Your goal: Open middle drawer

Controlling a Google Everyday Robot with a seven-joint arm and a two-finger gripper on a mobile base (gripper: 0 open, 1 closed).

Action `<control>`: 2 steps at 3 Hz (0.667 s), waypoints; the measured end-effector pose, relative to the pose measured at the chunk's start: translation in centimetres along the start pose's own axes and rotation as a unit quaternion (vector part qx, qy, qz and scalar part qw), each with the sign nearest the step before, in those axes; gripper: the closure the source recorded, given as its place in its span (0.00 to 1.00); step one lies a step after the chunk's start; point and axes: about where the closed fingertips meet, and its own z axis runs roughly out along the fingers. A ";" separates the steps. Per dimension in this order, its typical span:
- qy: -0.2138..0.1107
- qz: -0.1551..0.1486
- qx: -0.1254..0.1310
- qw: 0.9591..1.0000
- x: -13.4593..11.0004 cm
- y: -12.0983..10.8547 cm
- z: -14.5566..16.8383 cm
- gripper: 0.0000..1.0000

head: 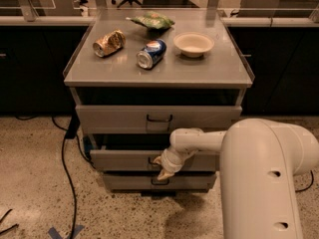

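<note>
The middle drawer sits between the taller top drawer and the low bottom drawer of the grey desk, with a dark gap above its front. At far left a black cable trails over the floor. On the desk lie a crushed gold can, a blue can on its side and a green bag. The gripper hangs tip-down at the middle drawer's handle (spread or pressed together, I cannot tell). Right of it sits a white bowl; the cream arm fills the lower corner.
</note>
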 end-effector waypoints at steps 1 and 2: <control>0.000 0.000 0.000 1.000 0.0 0.0 0.0 0.88; 0.000 0.000 0.000 1.000 -0.4 -0.1 -0.4 1.00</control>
